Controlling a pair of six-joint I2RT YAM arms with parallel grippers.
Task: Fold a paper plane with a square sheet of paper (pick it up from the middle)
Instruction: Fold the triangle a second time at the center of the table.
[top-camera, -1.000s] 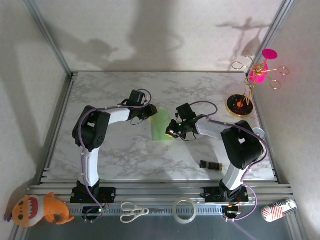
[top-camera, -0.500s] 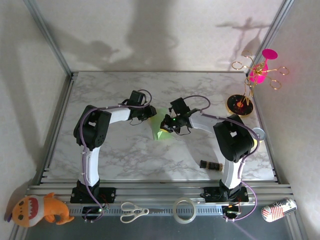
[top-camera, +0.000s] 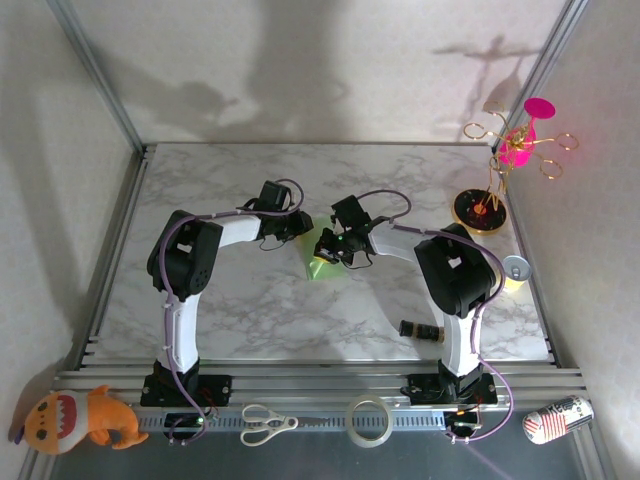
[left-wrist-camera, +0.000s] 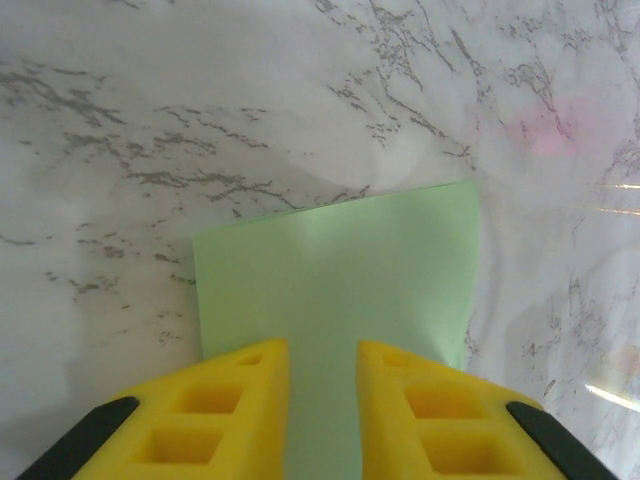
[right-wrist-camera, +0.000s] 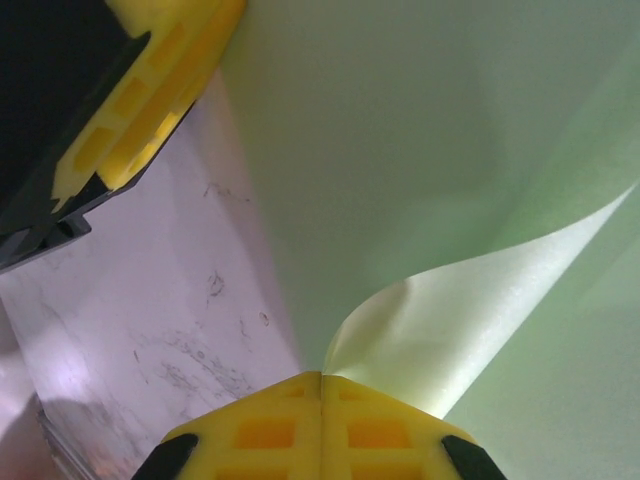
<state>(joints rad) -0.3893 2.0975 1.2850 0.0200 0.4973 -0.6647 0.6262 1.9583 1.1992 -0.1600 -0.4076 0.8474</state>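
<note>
The paper (top-camera: 319, 268) lies on the table (top-camera: 250, 300), right of the left pincer (top-camera: 302, 228).

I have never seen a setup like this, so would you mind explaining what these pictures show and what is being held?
These are two robot arms bolted to a marble table. One picture looks down from above; the other two come from a camera on each wrist. A light green paper sheet lies mid-table. The left tool rests over it, slightly open; the right tool is shut on a lifted, curling edge. Scissors, a tape roll and a plush toy lie along the front rail.
</note>
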